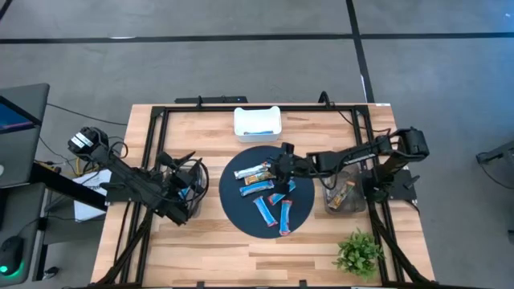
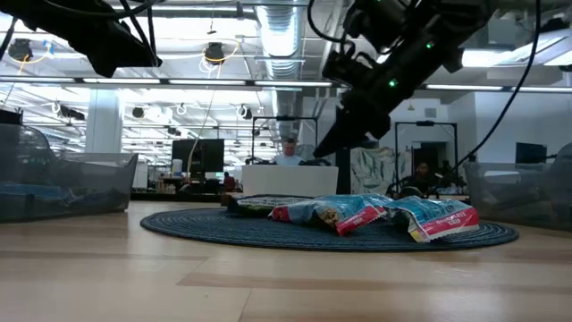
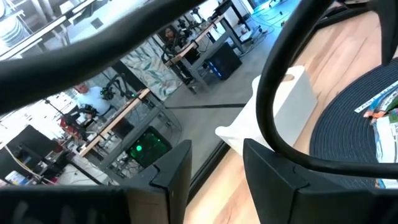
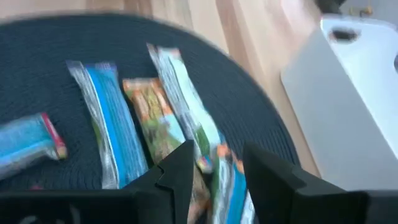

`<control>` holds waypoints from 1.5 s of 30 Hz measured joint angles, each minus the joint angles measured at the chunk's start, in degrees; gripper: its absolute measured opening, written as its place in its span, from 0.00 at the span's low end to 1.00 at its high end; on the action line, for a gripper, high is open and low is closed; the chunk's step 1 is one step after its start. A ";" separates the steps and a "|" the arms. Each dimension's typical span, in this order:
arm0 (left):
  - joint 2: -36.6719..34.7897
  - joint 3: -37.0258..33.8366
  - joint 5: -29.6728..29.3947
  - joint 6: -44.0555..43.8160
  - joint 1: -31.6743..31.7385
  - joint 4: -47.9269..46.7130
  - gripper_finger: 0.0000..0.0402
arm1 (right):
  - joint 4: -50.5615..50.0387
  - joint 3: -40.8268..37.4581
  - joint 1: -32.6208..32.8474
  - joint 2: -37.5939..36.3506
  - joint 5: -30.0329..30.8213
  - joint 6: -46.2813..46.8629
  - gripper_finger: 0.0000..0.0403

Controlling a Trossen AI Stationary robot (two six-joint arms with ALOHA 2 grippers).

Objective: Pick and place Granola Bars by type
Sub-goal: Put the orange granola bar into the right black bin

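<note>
Several granola bars point(image 1: 263, 210) lie flat on a dark round mat point(image 1: 241, 221): shiny blue ones, some with red ends, and a tan one point(image 1: 255, 172). My right gripper point(image 1: 283, 168) hovers open above the mat's far right part. In the right wrist view its open fingers point(image 4: 217, 177) hang over a cluster of a blue bar point(image 4: 106, 118), an orange-tan bar point(image 4: 149, 112) and a pale bar point(image 4: 183, 106). The low view shows it point(image 2: 335, 139) well above the bars point(image 2: 375, 215). My left gripper point(image 1: 189, 189) waits open point(image 3: 217, 168) over the left clear bin.
A white tray point(image 1: 257, 123) at the table's far edge holds a blue bar. A clear bin point(image 1: 345, 195) right of the mat holds tan bars; another clear bin point(image 1: 193, 172) stands left of it. A small green plant point(image 1: 359, 253) sits at the near right corner.
</note>
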 joint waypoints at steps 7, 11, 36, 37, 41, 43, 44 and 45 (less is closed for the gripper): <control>-0.02 -0.02 -0.01 0.00 0.00 -0.01 0.35 | -2.69 -0.04 -0.15 -0.44 -0.24 0.73 0.32; -0.02 -0.04 0.08 0.00 0.00 -0.01 0.35 | -4.95 -0.06 0.30 -0.61 -0.28 1.30 0.32; -0.02 -0.07 0.08 -0.04 0.04 0.01 0.35 | -12.20 -0.18 -2.17 0.18 0.83 14.18 0.32; -0.02 -0.07 0.07 -0.04 0.04 0.00 0.35 | -12.01 -0.37 -2.17 0.16 0.83 14.41 0.32; -0.02 -0.07 0.04 -0.04 0.04 0.01 0.35 | -12.11 -1.24 -2.22 0.17 0.83 15.47 0.32; -0.02 -0.07 0.01 -0.04 0.04 0.01 0.35 | -11.98 -1.24 -2.22 0.16 0.83 15.88 0.32; -0.02 -0.07 -0.04 -0.04 0.04 0.01 0.35 | -11.89 -1.26 -2.22 0.16 0.83 15.89 0.32; -0.02 -0.07 -0.12 -0.05 0.04 0.01 0.35 | -11.69 -1.27 -2.22 0.17 0.83 15.89 0.32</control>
